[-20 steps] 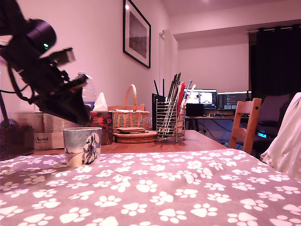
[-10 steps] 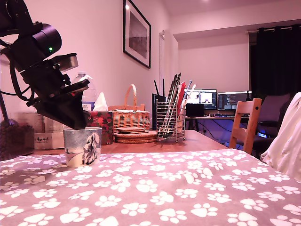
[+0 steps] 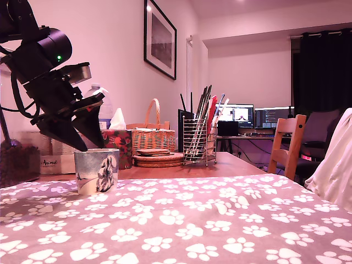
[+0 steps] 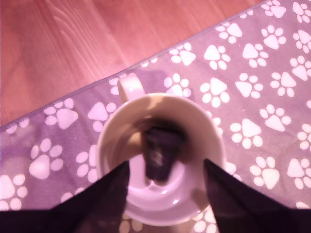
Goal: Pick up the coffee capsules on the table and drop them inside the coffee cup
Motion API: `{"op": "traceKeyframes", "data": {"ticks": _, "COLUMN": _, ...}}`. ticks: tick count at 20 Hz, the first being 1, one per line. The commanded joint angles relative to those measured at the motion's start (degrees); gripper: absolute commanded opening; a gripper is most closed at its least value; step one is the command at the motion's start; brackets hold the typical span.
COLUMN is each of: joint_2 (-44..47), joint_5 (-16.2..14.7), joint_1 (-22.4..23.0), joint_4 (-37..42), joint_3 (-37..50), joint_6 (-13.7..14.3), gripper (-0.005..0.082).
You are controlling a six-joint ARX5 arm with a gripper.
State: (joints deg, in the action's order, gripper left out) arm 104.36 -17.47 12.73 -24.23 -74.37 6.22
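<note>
One dark capsule (image 4: 159, 154) is dropping inside the coffee cup (image 3: 96, 171) — blurred, as if falling. The gripper (image 3: 82, 142), shut earlier, is now hanging spread and empty just above the cup's rim, near the tablecloth's (image 3: 220, 225) far edge — so this capsule seems delivered.

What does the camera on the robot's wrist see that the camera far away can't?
Only the wrist view shows inside the white cup: a blurry dark capsule, plus the cup's small handle.

Only the exterior view shows the dog print on that cup, the wire utensil holder, wicker basket and framed picture.

Both show the cup, the open end effector over it and the paw-print cloth.
</note>
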Motion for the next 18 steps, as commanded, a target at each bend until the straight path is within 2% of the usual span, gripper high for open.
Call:
{"op": "traceKeyframes", "data": {"ticks": 1, "joint_2": 1.0, "joint_5": 0.0, "joint_1": 0.2, "joint_4": 0.1, "joint_3": 0.0, "joint_6": -0.2, "gripper": 0.0433}}
{"op": "traceKeyframes", "data": {"ticks": 3, "joint_2": 0.9, "joint_5": -0.1, "joint_1": 0.2, "joint_4": 0.1, "joint_3": 0.0, "joint_6": -0.2, "gripper": 0.0332}}
{"op": "traceKeyframes", "data": {"ticks": 7, "joint_2": 0.2, "joint_5": -0.3, "joint_1": 0.2, "joint_4": 0.0, "joint_3": 0.0, "joint_6": -0.2, "gripper": 0.0}}
{"op": "traceKeyframes", "data": {"ticks": 8, "joint_2": 0.0, "joint_5": -0.5, "joint_1": 0.2, "joint_4": 0.1, "joint_3": 0.0, "joint_6": -0.2, "gripper": -0.0024}}
{"op": "traceKeyframes", "data": {"ticks": 18, "joint_2": -6.3, "joint_5": -0.7, "joint_1": 0.2, "joint_4": 1.2, "joint_3": 0.0, "joint_6": -0.2, "gripper": -0.0024}}
